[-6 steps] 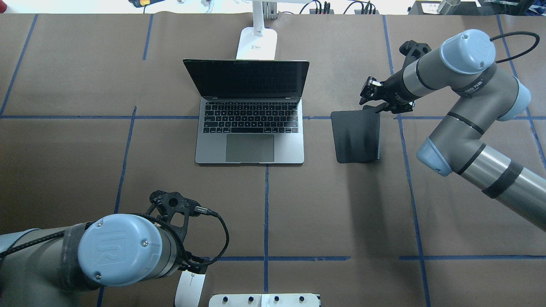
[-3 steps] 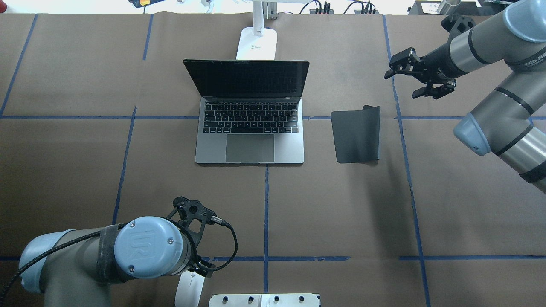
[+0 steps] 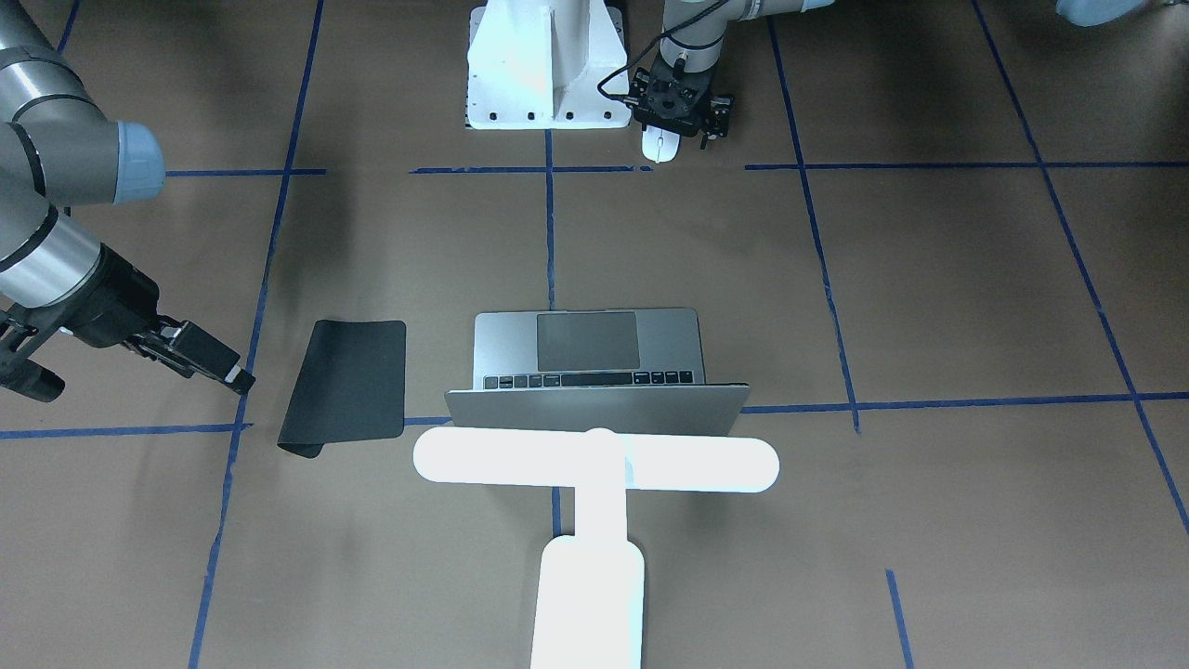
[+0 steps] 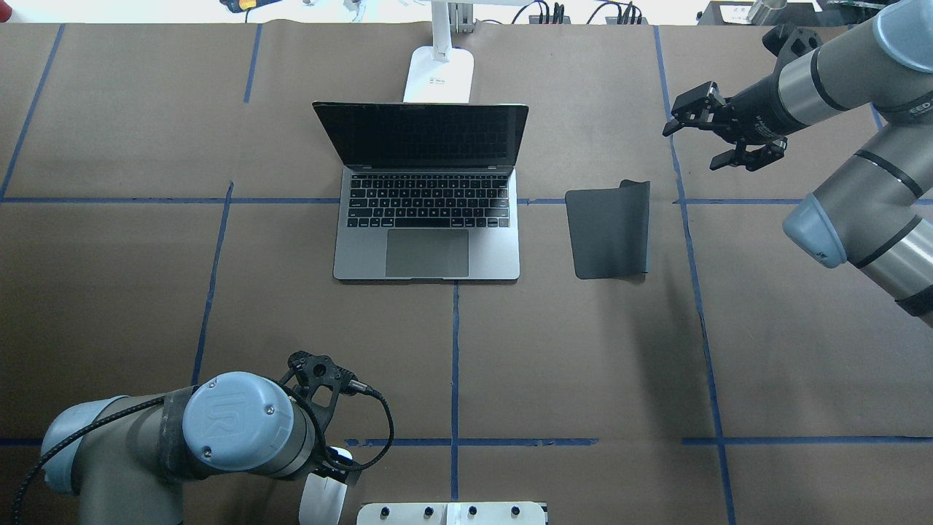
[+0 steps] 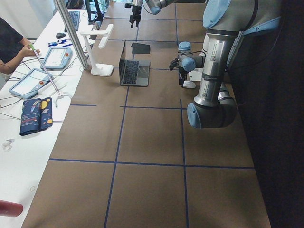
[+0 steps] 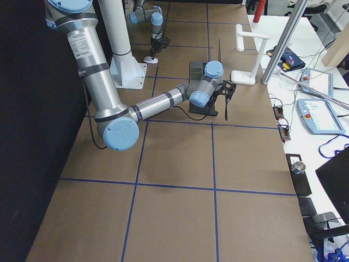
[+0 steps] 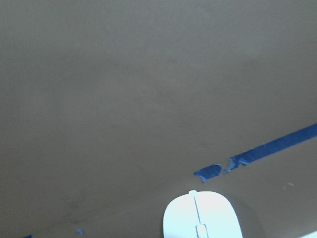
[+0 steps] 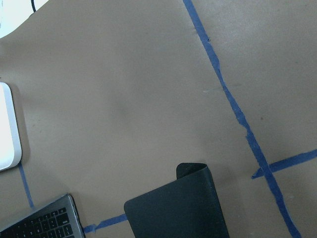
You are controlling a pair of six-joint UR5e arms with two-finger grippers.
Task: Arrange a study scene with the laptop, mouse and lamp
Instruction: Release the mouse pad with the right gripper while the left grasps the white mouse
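Note:
The laptop (image 4: 426, 219) stands open at the table's middle, screen dark. The lamp (image 3: 594, 460) stands behind it, its base (image 4: 439, 73) just past the lid. The mouse (image 4: 323, 499) lies at the near edge beside the pedestal and also shows in the front view (image 3: 657, 146) and the left wrist view (image 7: 202, 218). My left gripper (image 3: 676, 128) hangs just over the mouse, apparently open, holding nothing. My right gripper (image 4: 691, 149) is open and empty, raised to the far right of the black pad (image 4: 609, 232).
The black pad lies right of the laptop with its far right corner curled up (image 8: 193, 171). The white robot pedestal (image 3: 543, 65) is bolted at the near edge. Blue tape lines cross the brown table. A side bench with tablets (image 5: 57, 57) runs along the far edge.
My right gripper has left the pad's far corner and moved up and to the far right, jaws open. My left wrist has shifted down over the mouse.

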